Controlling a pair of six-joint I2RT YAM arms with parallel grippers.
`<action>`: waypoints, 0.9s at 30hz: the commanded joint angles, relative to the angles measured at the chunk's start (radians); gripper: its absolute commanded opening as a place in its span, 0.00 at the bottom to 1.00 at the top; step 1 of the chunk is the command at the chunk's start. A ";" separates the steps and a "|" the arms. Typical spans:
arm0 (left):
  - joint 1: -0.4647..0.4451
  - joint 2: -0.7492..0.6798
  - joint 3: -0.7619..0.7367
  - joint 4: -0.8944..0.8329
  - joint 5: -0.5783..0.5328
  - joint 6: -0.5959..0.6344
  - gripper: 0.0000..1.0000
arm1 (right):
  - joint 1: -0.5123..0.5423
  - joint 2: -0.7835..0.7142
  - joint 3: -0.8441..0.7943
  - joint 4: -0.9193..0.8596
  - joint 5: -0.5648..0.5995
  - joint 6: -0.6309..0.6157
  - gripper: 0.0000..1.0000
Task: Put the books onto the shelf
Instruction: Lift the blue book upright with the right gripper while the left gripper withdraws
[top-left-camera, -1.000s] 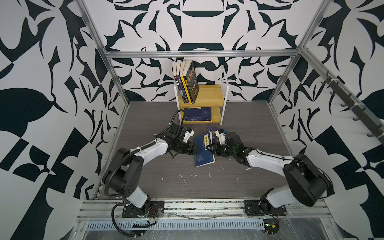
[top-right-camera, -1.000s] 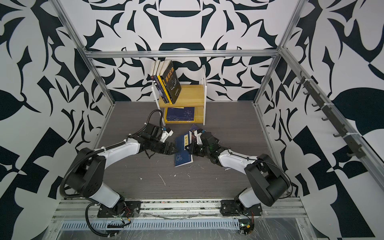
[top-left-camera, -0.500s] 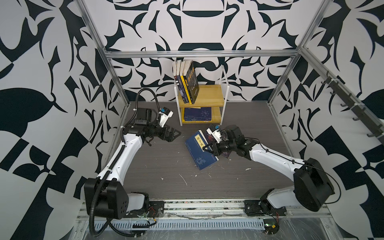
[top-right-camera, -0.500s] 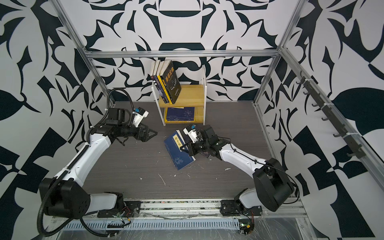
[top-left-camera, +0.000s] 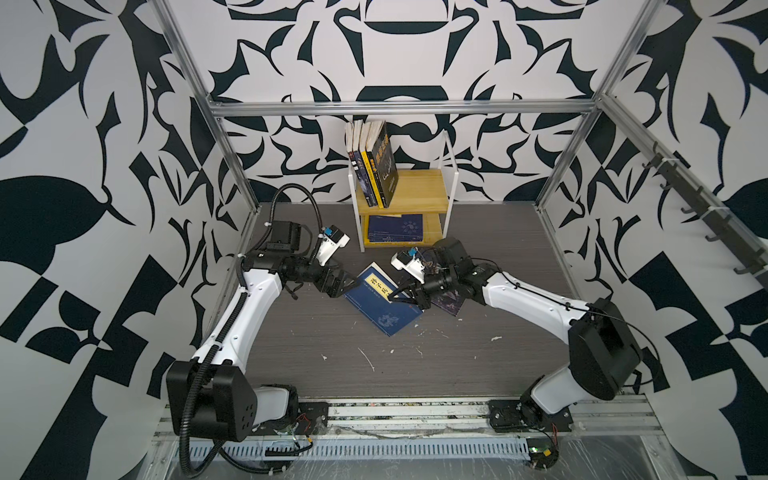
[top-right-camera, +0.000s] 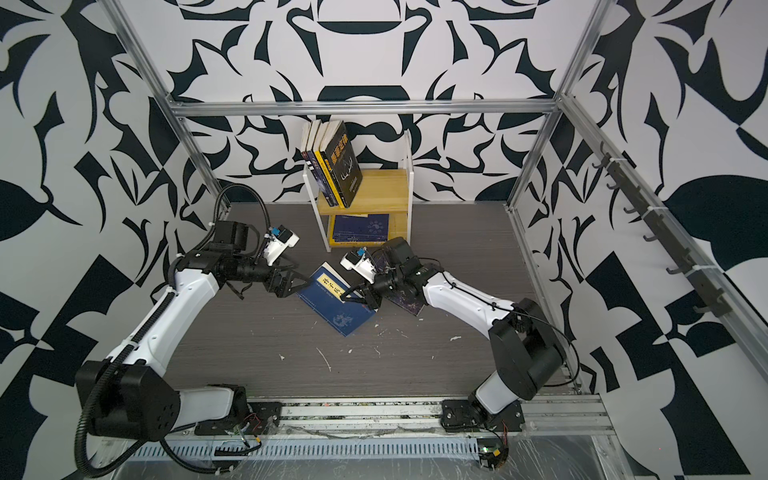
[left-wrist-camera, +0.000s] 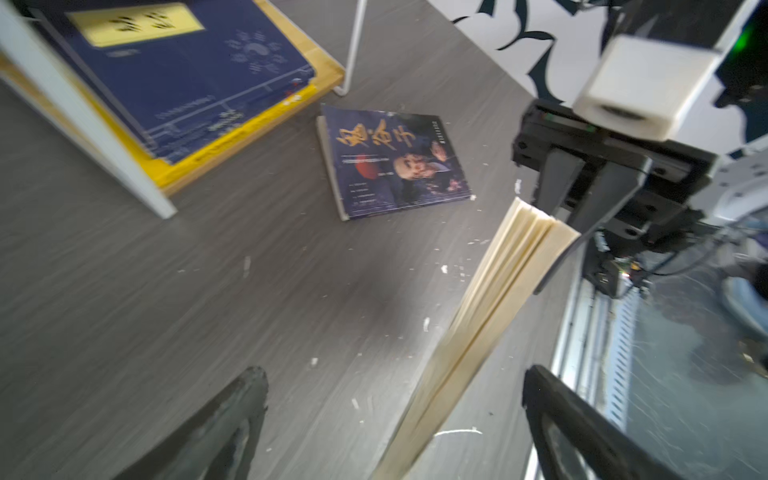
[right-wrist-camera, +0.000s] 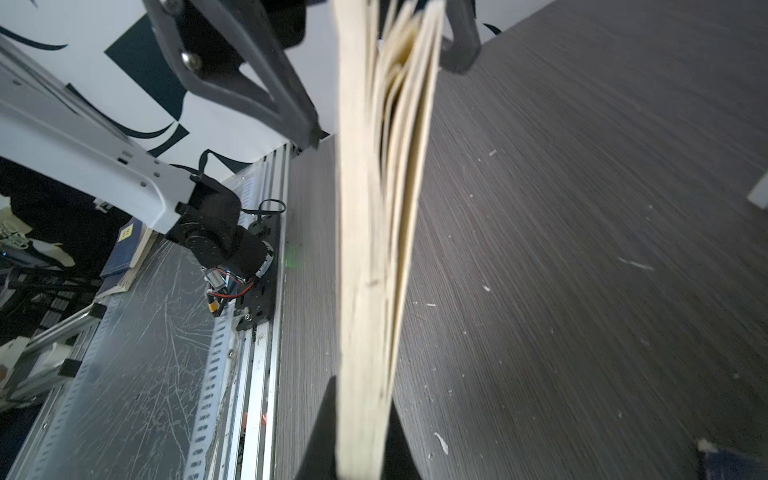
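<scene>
A navy book with a yellow title label (top-left-camera: 384, 301) (top-right-camera: 336, 307) is held tilted over the floor, and my right gripper (top-left-camera: 405, 293) (top-right-camera: 357, 296) (right-wrist-camera: 365, 436) is shut on its right edge. The book's cream page edge (left-wrist-camera: 478, 311) (right-wrist-camera: 374, 249) runs between the wide-open jaws of my left gripper (top-left-camera: 345, 282) (top-right-camera: 297, 282) (left-wrist-camera: 395, 415), which touch nothing. A purple-blue book (top-left-camera: 449, 299) (top-right-camera: 409, 301) (left-wrist-camera: 399, 166) lies flat under the right arm. The shelf (top-left-camera: 419, 191) (top-right-camera: 382, 187) holds upright books (top-left-camera: 374, 166) (top-right-camera: 334, 166) on top and flat navy books (top-left-camera: 395, 228) (top-right-camera: 361, 228) (left-wrist-camera: 187, 70) below.
The shelf stands against the back wall, between aluminium frame posts (top-left-camera: 232, 158). Small white scraps (top-left-camera: 368, 359) dot the grey floor. Beyond the front rail (right-wrist-camera: 249, 374), outside the work area, lies another navy book (right-wrist-camera: 129, 249).
My left gripper drew back left off the navy book, opened wide and has come back to its left edge. The right gripper has kept hold of the book and lifted it higher.
</scene>
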 joint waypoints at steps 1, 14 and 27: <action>-0.030 0.011 -0.002 -0.133 0.152 0.082 0.98 | 0.001 0.000 0.088 0.004 -0.098 -0.080 0.00; -0.025 0.011 -0.031 -0.047 0.192 0.001 0.00 | 0.002 0.029 0.154 -0.097 0.020 -0.158 0.20; 0.058 -0.011 -0.190 0.450 0.236 -0.783 0.00 | 0.159 -0.188 0.002 0.026 0.904 -0.310 1.00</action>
